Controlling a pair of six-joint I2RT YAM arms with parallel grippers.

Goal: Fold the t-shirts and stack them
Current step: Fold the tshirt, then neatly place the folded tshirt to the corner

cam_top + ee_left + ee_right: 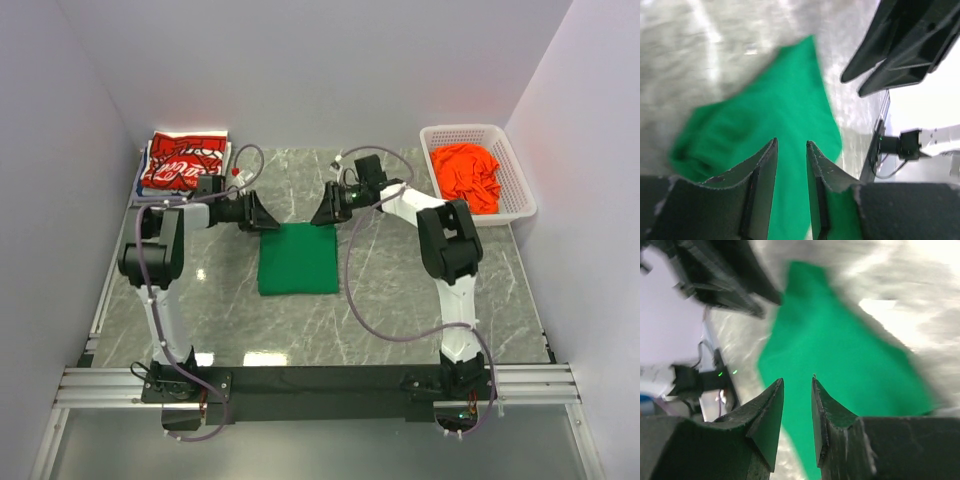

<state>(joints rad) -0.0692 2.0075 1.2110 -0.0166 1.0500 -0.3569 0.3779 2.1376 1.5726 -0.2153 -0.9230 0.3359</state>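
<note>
- My left hand [264, 217] hangs just off the far-left corner of the green t-shirt [298, 258]. Its fingers [762, 175] are parted by a narrow gap and grasp nothing.
- My right hand [326, 210] hangs just off the far-right corner of the same shirt. Its fingers [767, 412] are also slightly apart, with nothing between them.
- The two hands point towards each other across the shirt's far edge and do not meet.
- The green t-shirt lies flat in the middle of the bench [420, 300], folded into a neat rectangle.
- Both wrist views are blurred, but neither hand's fingertips touch the cloth.
- The red t-shirt [185, 165] with white lettering sits in the far-left corner of the bench. It tops a small folded pile, and white and blue edges show beneath it.
- My left forearm runs along just in front of that pile.
- The orange t-shirt [467, 175] lies crumpled inside a white mesh basket [455, 131] in the far-right corner, well apart from the green one.
- A greyish cable [352, 290] from my right arm loops down over the bench just beside the green shirt's right edge. I cannot tell whether it rests on the surface.
- Another cable [250, 155] arcs above my left wrist, near the red pile.
</note>
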